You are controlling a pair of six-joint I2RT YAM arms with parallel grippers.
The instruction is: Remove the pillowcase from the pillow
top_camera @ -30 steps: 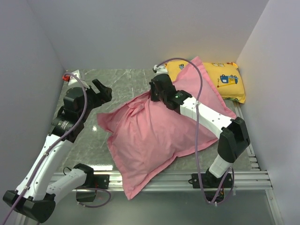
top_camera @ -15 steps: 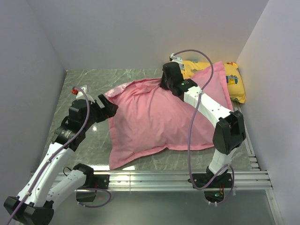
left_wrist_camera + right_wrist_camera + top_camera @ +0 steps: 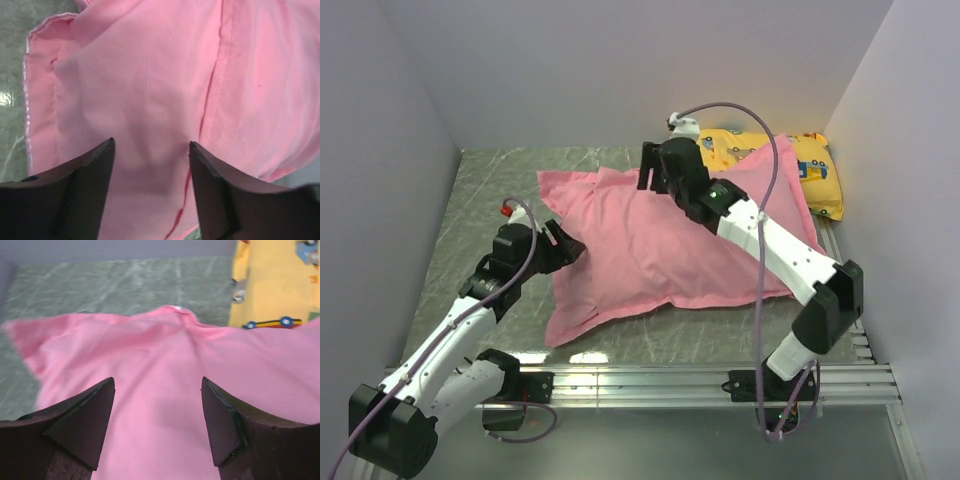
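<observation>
The pink pillowcase lies puffed across the middle of the table, and the pillow is outside it. My left gripper is at its left edge, open. In the left wrist view its fingers straddle pink fabric beside a seam, the cloth's hemmed edge at left. My right gripper hovers over the far edge of the pillowcase, open with nothing between its fingers. The right wrist view shows the pink cloth below the right gripper.
The yellow vehicle-print pillow lies at the back right, partly under the pink corner; it also shows in the right wrist view. Grey walls close in the marbled table on three sides. A metal rail runs along the near edge.
My right gripper opened and let go of the pillowcase, which settled flat, and rose above its far edge. My left gripper moved right and down onto the pillowcase's left edge.
</observation>
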